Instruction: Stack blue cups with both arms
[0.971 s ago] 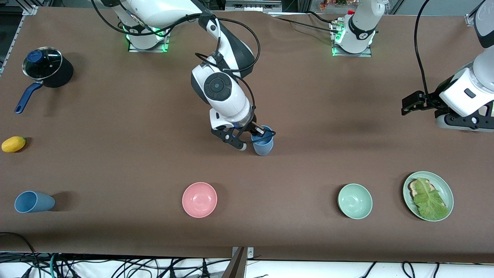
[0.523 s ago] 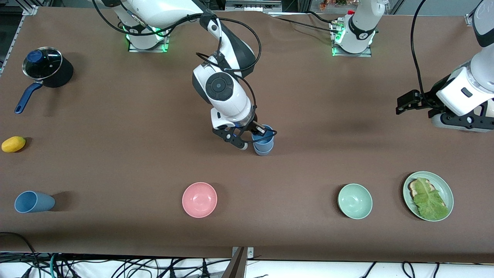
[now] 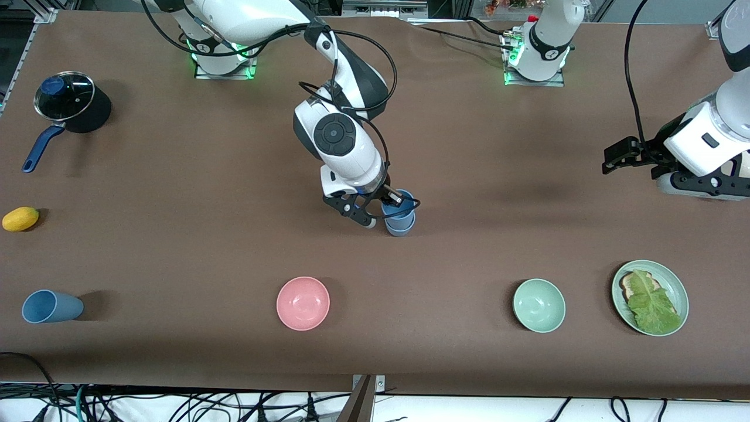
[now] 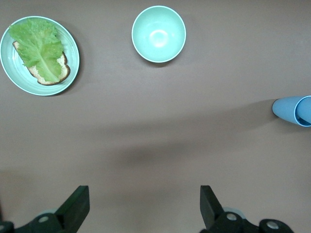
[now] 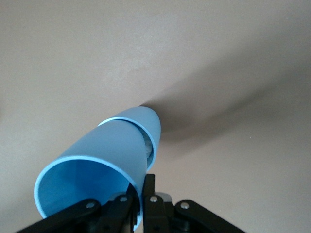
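The right gripper [image 3: 387, 210] is reaching down at the middle of the table [image 3: 176, 176], its fingers [image 5: 127, 206] pinching the rim wall of the upper cup [image 3: 398, 205], one finger inside and one outside. That cup [image 5: 92, 167] is sitting nested in a lower cup [image 3: 401, 227], whose base end [image 5: 141, 124] is poking out from under it in the right wrist view. The stacked pair is standing upright on the table, farther from the front camera than the pink bowl [image 3: 303, 303].

A third cup [image 3: 50, 306] is lying on its side at the right arm's end of the table, about as near the front camera as the pink bowl and well apart from it. The lemon [image 3: 20, 218] is lying farther from the camera than that cup, and the pot [image 3: 70, 105] with its glass lid farther again.

The left gripper [image 3: 624, 155] is hovering over bare table at the left arm's end, waiting, with its fingers [image 4: 77, 208] spread wide and holding nothing. Toward that end from the pink bowl, the green bowl [image 3: 539, 305] is sitting about as near the camera, and the plate [image 3: 679, 290] with bread and lettuce [image 3: 651, 305] is just past it. In the left wrist view the green bowl [image 4: 159, 34], the plate [image 4: 73, 53] and the stacked pair [image 4: 291, 110] are all showing.
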### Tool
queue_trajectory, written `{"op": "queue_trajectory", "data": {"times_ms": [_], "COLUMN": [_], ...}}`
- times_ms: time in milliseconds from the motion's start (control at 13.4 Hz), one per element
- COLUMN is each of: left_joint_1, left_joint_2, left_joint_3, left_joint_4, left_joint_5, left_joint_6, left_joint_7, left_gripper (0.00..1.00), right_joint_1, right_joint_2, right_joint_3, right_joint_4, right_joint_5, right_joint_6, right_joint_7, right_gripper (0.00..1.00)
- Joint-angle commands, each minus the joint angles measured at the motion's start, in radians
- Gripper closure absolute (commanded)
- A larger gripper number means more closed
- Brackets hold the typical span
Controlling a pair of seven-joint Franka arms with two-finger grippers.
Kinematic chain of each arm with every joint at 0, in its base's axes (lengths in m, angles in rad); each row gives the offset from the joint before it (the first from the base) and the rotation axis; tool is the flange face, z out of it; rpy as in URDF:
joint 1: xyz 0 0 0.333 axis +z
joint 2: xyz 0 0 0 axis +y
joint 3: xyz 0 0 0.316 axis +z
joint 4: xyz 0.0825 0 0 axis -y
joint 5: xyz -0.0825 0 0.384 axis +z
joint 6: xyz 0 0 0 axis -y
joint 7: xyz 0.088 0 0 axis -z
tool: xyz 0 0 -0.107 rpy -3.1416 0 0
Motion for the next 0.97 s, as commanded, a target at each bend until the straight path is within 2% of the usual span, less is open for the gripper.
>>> {"op": "queue_trajectory", "data": {"times_ms": [0, 75, 149, 224, 448, 896], "left_joint_1": [0.002, 0.003, 0.002, 0.002, 0.002, 0.002], "left_joint_2": [-0.021, -0.021, -0.021, -0.021, -0.023, -0.024], "left_joint_3": [0.003, 0.003, 0.003, 0.002, 0.003, 0.002], "left_joint_4": [-0.023, -0.023, -0.023, -0.023, -0.023, -0.023], "left_joint_5": [-0.018, -0.018, -0.018, -0.018, -0.015, -0.009], "left_joint_6": [0.011, 0.009, 0.009, 0.009, 0.009, 0.008], "left_joint_7": [0.011, 0.011, 0.011, 0.012, 0.015, 0.011], "left_gripper": [0.0, 0.0, 0.0, 0.0, 0.0, 0.0], "right_joint_1": [0.005, 0.005, 0.005, 0.006, 0.009, -0.014], "right_joint_2": [0.004, 0.004, 0.006, 0.012, 0.012, -0.02], "right_joint_3": [-0.001, -0.001, -0.001, -0.001, -0.001, -0.008], "right_joint_4": [0.001, 0.001, -0.001, -0.001, 0.001, 0.015], "right_joint_5": [0.003, 0.003, 0.001, 0.001, 0.0, -0.002], "right_joint_6": [-0.002, -0.002, -0.001, -0.001, 0.001, -0.042], "right_joint_7": [0.003, 0.005, 0.009, 0.013, 0.013, -0.007], "right_gripper": [1.0, 1.0, 0.92, 0.6, 0.0, 0.0]}}
